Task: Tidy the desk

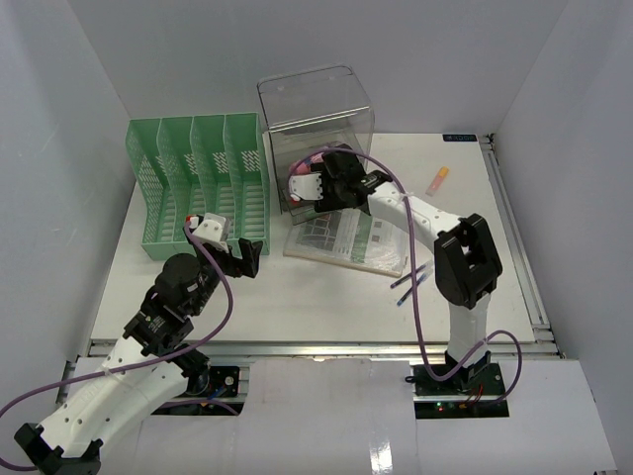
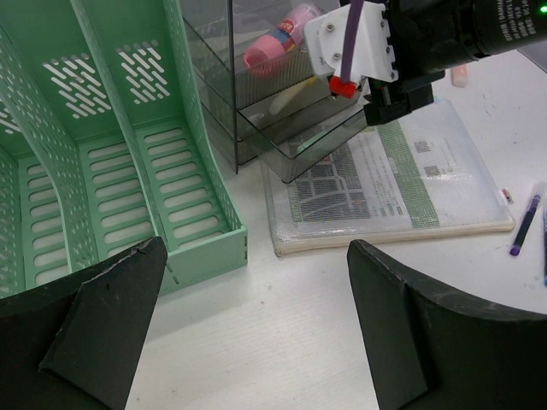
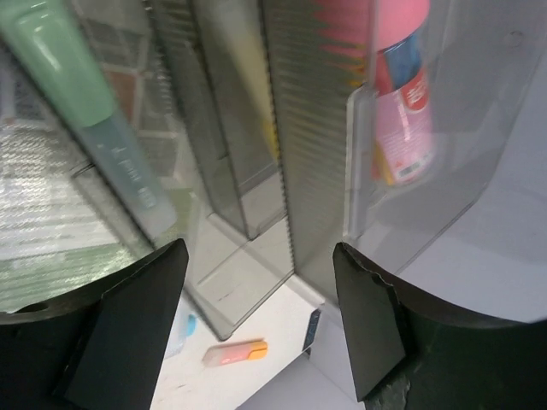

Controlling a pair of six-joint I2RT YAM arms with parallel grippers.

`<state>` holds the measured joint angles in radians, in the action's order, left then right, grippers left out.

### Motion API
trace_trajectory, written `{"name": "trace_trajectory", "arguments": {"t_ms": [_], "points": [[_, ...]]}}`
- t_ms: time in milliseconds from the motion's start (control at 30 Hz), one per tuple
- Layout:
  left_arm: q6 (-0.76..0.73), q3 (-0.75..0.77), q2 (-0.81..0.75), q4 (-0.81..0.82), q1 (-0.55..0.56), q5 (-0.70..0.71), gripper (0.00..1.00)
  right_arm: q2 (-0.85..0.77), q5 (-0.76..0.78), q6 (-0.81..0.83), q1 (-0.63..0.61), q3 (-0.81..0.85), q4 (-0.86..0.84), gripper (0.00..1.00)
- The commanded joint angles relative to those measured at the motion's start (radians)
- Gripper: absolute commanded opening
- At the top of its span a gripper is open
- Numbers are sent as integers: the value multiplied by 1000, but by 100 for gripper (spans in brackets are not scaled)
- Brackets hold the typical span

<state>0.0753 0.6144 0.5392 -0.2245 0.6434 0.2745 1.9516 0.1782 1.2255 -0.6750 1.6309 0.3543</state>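
Observation:
The white desk (image 1: 326, 297) carries a green mesh file rack (image 1: 198, 183) and a clear grey drawer box (image 1: 316, 109). My right gripper (image 1: 315, 188) is at the box's pulled-out drawers, open, with nothing between its fingers (image 3: 259, 248). In the right wrist view a blurred green marker (image 3: 102, 137) lies in one drawer and a pink tube (image 3: 402, 102) in another. My left gripper (image 1: 242, 259) hovers open over bare desk (image 2: 256, 342) near the rack's front corner (image 2: 214, 248). A printed booklet (image 1: 346, 237) lies flat in front of the box.
Two purple pens (image 1: 410, 279) lie right of the booklet (image 2: 393, 179). An orange-and-pink highlighter (image 1: 438, 179) rests at the back right, also seen under the right gripper (image 3: 235, 352). White walls enclose three sides. A metal rail (image 1: 326, 348) runs along the front edge.

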Motion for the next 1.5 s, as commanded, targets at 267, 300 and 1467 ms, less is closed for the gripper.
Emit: {"name": "trace_trajectory", "arguments": {"t_ms": [267,300,1467], "points": [[1,-4,-16,8,-2,-2,98,-399,-411,-478,294,-191,-7,92],[2,-5,-16,8,-3,-4,98,-393,-434,-552,357,-182,-7,92],[-5,-4,23,5,-3,-2,98,446,22,-1595,698,417,156,78]]}}
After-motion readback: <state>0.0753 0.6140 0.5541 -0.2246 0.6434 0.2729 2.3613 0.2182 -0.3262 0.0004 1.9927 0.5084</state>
